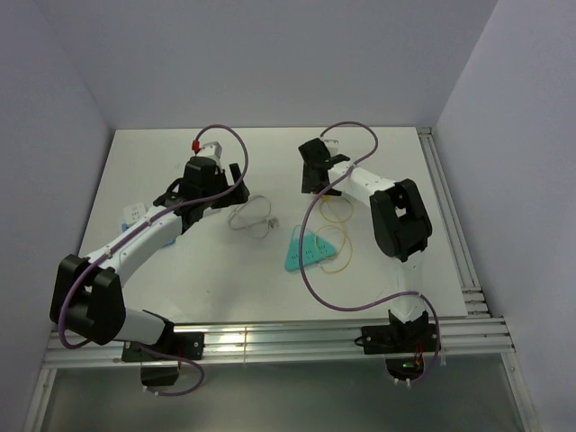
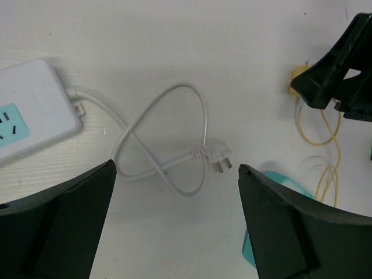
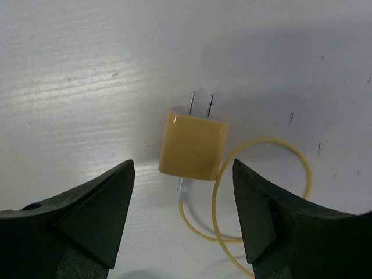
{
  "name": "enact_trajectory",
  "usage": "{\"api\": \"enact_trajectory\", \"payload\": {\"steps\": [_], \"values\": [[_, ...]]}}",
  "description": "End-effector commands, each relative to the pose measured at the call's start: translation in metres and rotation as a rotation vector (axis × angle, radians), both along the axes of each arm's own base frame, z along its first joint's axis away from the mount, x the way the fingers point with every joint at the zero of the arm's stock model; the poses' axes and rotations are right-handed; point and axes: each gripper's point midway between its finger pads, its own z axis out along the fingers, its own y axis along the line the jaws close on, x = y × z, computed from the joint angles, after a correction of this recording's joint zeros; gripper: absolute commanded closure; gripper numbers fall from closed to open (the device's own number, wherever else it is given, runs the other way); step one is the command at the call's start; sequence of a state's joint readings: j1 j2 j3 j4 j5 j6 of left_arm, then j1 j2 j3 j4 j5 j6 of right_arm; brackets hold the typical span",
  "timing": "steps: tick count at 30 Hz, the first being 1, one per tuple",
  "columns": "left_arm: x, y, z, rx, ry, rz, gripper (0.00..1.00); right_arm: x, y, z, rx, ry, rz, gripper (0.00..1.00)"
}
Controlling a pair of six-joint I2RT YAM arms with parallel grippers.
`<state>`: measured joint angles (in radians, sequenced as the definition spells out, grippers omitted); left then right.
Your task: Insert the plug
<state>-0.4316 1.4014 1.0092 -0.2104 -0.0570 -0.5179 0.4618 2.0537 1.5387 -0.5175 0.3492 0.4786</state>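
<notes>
The right hand (image 3: 183,164) hangs spread on either side of the yellow plug (image 3: 193,144), which lies flat on the counter (image 3: 87,70), not touched by either finger. The left hand (image 2: 177,165) is spread above the white plug (image 2: 220,160). An off-centre squeeze could twist the yellow plug or snag its looped cord (image 3: 268,140). There are two plugs, two hands and three power strips: one teal (image 1: 313,250), one white (image 2: 29,113), one white and blue.
</notes>
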Motion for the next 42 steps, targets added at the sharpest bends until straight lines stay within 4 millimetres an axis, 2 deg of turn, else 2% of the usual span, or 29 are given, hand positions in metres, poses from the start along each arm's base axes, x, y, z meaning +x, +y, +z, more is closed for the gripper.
{"api": "enact_trajectory", "payload": {"steps": [1,9,11,14,19,20,23,26,28,29,30,35,38,42], "values": [[-0.001,-0.005,0.014,-0.032,-0.043,-0.009,0.07,0.020,-0.006,0.005,-0.020,-0.036,-0.035,0.26],[0.000,-0.006,0.005,-0.015,-0.025,-0.014,0.08,0.025,-0.007,-0.012,-0.017,-0.014,-0.041,0.32],[0.001,-0.006,0.004,-0.013,-0.022,-0.018,0.08,0.025,-0.006,-0.019,-0.004,0.002,-0.036,0.36],[0.000,-0.007,0.004,-0.012,-0.021,-0.022,0.08,0.024,-0.006,-0.022,0.011,0.003,-0.036,0.50],[0.000,-0.007,0.005,-0.014,-0.023,-0.021,0.08,0.021,-0.010,-0.009,0.019,-0.030,-0.034,0.60],[0.000,-0.007,0.005,-0.016,-0.024,-0.022,0.08,0.020,-0.011,-0.004,0.025,-0.035,-0.032,0.60],[-0.001,-0.010,0.004,-0.026,-0.023,-0.032,0.08,0.016,-0.012,0.018,0.038,-0.061,-0.007,0.69],[-0.004,-0.016,0.003,-0.026,-0.029,-0.059,0.08,-0.004,-0.017,0.048,0.059,-0.089,0.022,0.71],[-0.006,-0.017,0.002,-0.027,-0.032,-0.066,0.08,-0.017,-0.022,0.057,0.068,-0.099,0.030,0.70],[-0.007,-0.018,0.002,-0.030,-0.034,-0.070,0.09,-0.032,-0.027,0.049,0.056,-0.074,0.038,0.70],[-0.007,-0.020,0.003,-0.039,-0.047,-0.077,0.09,-0.040,-0.030,0.065,0.070,-0.098,0.043,0.70],[-0.021,-0.034,0.005,-0.112,-0.070,-0.166,0.09,-0.096,-0.043,0.063,0.063,-0.048,0.109,0.70],[-0.029,-0.044,0.009,-0.158,-0.096,-0.219,0.08,-0.122,-0.034,0.062,0.137,-0.021,0.184,0.70],[-0.042,-0.060,0.011,-0.221,-0.116,-0.311,0.08,-0.149,-0.021,0.068,0.226,0.024,0.275,0.69]]}}
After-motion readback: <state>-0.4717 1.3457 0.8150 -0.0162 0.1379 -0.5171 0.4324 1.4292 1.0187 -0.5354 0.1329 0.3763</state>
